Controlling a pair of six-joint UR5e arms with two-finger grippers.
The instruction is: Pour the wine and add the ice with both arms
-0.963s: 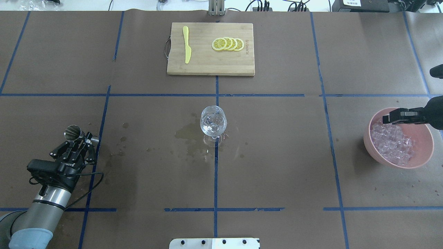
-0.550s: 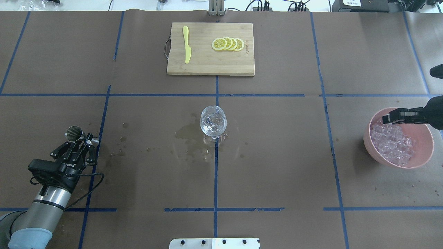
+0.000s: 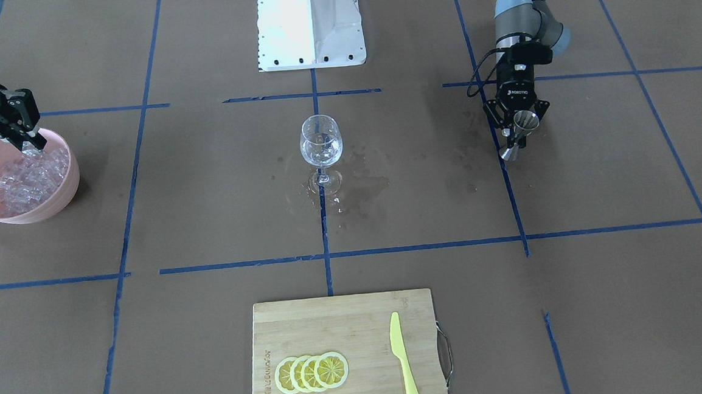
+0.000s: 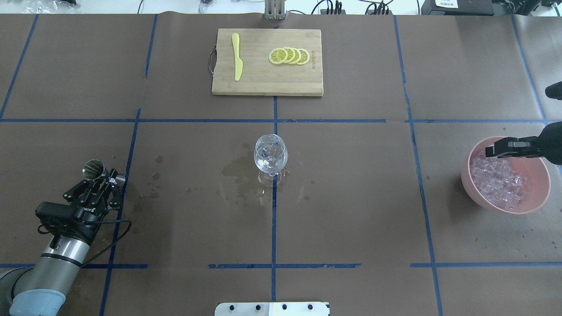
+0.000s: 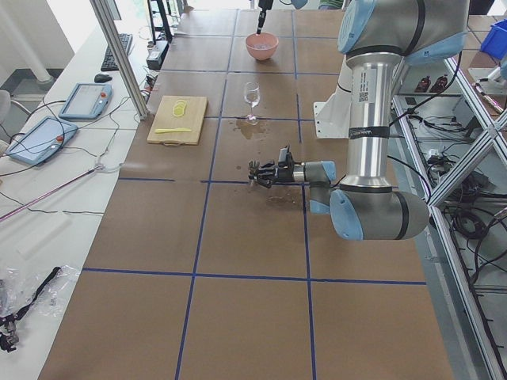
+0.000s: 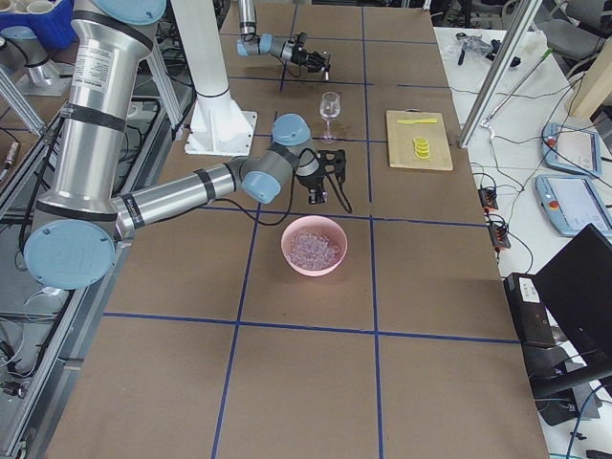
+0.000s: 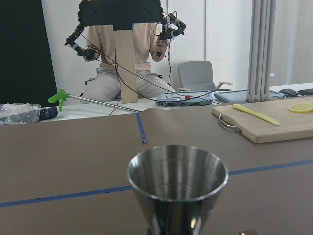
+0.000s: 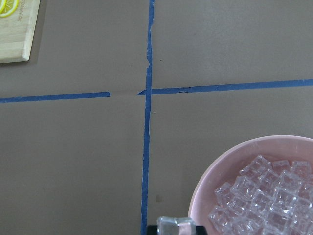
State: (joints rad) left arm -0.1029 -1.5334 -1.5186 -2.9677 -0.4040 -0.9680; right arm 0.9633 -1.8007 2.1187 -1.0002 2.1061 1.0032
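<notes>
**Front-facing view.** The right hand (image 3: 32,145) hangs just above the rim of the round pink plastic bowl (image 3: 52,200). Its jaws are drawn in on one clear, glassy ice cube (image 3: 35,149). The rest of the ice (image 3: 17,178), a heap of small wet-looking cubes, lies in the bowl. The left hand (image 3: 518,135) is clamped round the waist of the polished steel double-cone jigger (image 3: 526,121). It stands well apart from the stemmed clear wine glass (image 3: 321,141) at the centre. The wine (image 3: 322,156), a little colourless liquid, sits low in the glass.

**Overhead view.** A dark wet stain (image 4: 239,171) spreads over the brown paper-covered worktop (image 4: 351,210) round the foot of the glass. Beyond it lies a bamboo cutting board (image 4: 267,83) carrying yellow lemon slices (image 4: 290,56) and a yellow plastic knife (image 4: 237,57).

**Side views.** The glass stands upright between the two arms. Neither hand's grip can be judged from here.

**Left wrist view.** The jigger is upright and mirror-bright inside. Whether any liquid remains in it cannot be told.

**Right wrist view.** The held cube shows at the bottom edge, clear of the heap.

**Assessment.** Pouring appears complete, and the ice step is in hand. The next move calls for carrying the cube to the glass, centring it over the narrow mouth, then releasing it low. The cube looks smooth and probably slippery. The thin glass on its small foot would likely tip if knocked.
</notes>
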